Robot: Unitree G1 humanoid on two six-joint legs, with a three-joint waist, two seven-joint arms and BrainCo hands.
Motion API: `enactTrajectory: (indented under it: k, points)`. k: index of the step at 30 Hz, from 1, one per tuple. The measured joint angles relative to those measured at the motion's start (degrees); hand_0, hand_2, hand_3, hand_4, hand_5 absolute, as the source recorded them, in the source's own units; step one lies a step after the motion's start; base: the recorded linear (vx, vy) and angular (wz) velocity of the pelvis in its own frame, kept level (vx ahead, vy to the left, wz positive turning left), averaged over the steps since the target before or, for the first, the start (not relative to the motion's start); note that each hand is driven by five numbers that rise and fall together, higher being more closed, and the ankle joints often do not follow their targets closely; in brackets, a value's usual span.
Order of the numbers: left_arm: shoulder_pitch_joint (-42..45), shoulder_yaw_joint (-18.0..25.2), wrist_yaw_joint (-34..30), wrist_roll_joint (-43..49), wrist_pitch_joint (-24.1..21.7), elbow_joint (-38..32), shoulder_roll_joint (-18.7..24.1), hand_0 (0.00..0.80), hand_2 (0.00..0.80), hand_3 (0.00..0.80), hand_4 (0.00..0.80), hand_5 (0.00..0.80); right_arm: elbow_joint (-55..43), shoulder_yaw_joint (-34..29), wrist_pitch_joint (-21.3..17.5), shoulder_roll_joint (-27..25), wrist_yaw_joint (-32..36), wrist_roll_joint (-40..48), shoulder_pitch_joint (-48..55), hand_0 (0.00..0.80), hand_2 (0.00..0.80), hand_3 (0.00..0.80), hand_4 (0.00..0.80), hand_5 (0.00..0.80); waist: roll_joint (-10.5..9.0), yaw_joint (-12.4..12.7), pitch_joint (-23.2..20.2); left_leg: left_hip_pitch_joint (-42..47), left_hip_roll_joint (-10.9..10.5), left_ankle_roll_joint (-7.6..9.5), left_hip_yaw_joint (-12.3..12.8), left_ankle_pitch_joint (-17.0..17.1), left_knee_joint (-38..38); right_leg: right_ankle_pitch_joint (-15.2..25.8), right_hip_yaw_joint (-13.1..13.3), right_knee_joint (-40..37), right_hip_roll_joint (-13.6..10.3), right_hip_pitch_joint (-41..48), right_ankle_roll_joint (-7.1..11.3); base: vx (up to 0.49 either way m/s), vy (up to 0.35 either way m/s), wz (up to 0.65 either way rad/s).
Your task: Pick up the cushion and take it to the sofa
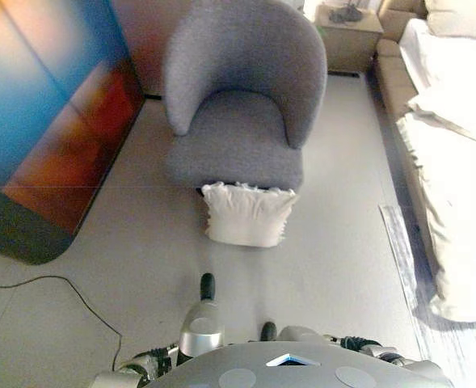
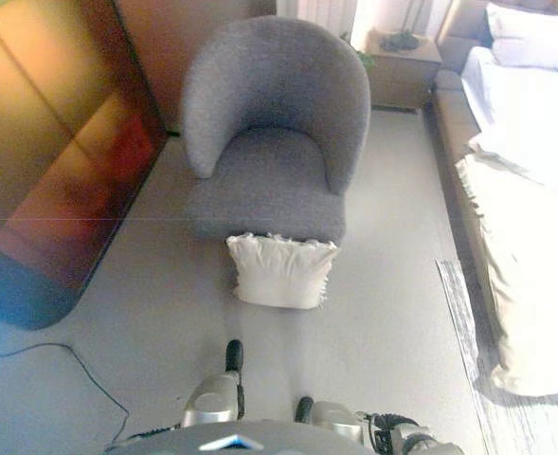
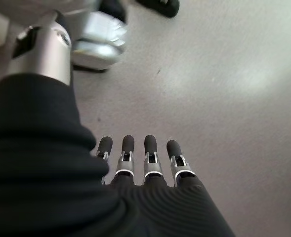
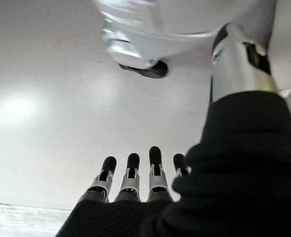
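Observation:
A white fringed cushion (image 1: 248, 214) stands on the grey floor, leaning against the front of a grey tub armchair (image 1: 238, 105). It also shows in the right eye view (image 2: 280, 271). My left hand (image 3: 140, 168) hangs low over bare floor, its fingers straight and holding nothing. My right hand (image 4: 135, 182) hangs the same way over bare floor, fingers straight and empty. Both hands are well short of the cushion, which lies ahead of me.
A long beige sofa or bed with white covers (image 1: 456, 162) runs along the right side. A large dark reflective panel (image 1: 44, 121) stands at the left. A small wooden side table (image 1: 349, 36) is at the back. A thin cable (image 1: 60, 283) lies on the floor at left.

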Motion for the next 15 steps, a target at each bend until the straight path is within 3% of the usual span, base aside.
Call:
enactTrajectory:
  k: [2,4,5,7,9,10,13,15]
  points:
    - [0.9,0.1,0.0,-0.1,0.8,0.2,-0.6,0.000,0.000,0.000,0.000,0.000,-0.1,0.4,0.0,-0.4,-0.5,-0.1,-0.1,0.000,0.000,0.000,0.000,0.000,1.19,-0.2,-0.7,0.3,0.9,-0.95,0.0,-1.2,4.2,-1.0,1.4,-0.2,-1.8,0.6,1.74,0.465,0.189,-0.55]
    - [1.4,0.1,0.1,-0.1,0.7,-0.4,-0.9,0.000,0.000,0.000,0.000,0.000,0.4,0.6,0.1,0.1,-0.8,-0.1,0.2,0.000,0.000,0.000,0.000,0.000,1.65,-0.4,-1.2,2.0,-1.2,1.16,2.8,0.8,4.7,-2.2,1.1,2.7,-4.2,1.6,3.50,0.463,0.201,-0.59]
    - [1.8,0.1,0.1,-0.2,0.7,-1.4,-0.3,0.000,0.000,0.000,0.000,0.000,0.5,0.5,0.1,0.6,-1.1,0.0,0.3,0.000,0.000,0.000,0.000,0.000,1.59,-0.6,-1.4,3.4,-2.2,1.86,3.4,1.3,4.1,-3.3,0.7,5.0,-4.7,1.7,3.44,0.558,0.222,-0.62]
    - [2.0,0.2,0.1,-0.2,0.7,-2.2,2.0,0.000,0.000,0.000,0.000,0.000,0.9,0.6,0.0,1.9,-1.0,-0.2,0.6,0.000,0.000,0.000,0.000,0.000,-1.39,-0.5,-3.4,4.3,-6.1,6.27,3.7,1.3,3.9,-5.2,-1.4,4.8,-6.9,2.8,3.75,0.498,0.198,-0.46]
    - [0.0,0.4,0.1,-0.2,0.7,-2.3,4.2,0.000,0.000,0.000,0.000,0.000,1.3,0.3,0.0,3.5,-0.8,-1.0,0.7,0.000,0.000,0.000,0.000,0.000,-4.34,-0.9,-4.1,3.0,-8.4,6.97,3.7,-1.3,7.3,-5.7,-2.0,2.2,-9.5,4.2,6.95,0.453,0.203,-0.04]
    - [-1.4,0.7,0.1,-0.2,0.7,-2.3,4.4,0.000,0.000,0.000,0.000,0.000,1.8,-0.2,-0.1,3.9,-0.9,-1.1,0.7,0.000,0.000,0.000,0.000,0.000,-5.01,-0.9,-4.4,1.9,-8.8,7.20,3.6,-3.1,9.5,-5.4,-2.1,2.4,-9.9,4.2,7.35,0.471,0.219,0.11]
    - [-3.4,1.2,0.1,-0.2,0.9,-2.3,3.2,0.000,0.000,0.000,0.000,0.000,1.8,-0.7,-0.7,3.4,-0.8,-1.1,0.5,0.000,0.000,0.000,0.000,0.000,-3.99,-1.5,-5.2,2.2,-9.2,8.02,2.8,-3.8,8.7,-5.3,-2.3,10.7,-10.3,0.4,7.48,0.396,0.192,0.16]
    - [-4.7,1.1,0.2,-0.1,1.4,-2.3,3.1,0.000,0.000,0.000,0.000,0.000,1.1,-0.6,-1.5,3.4,-0.6,-1.0,0.0,0.000,0.000,0.000,0.000,0.000,-4.26,-1.7,-5.8,2.7,-10.0,8.76,2.4,-3.8,7.3,-4.9,-2.6,20.2,-11.4,-4.2,7.80,0.346,0.159,0.14]
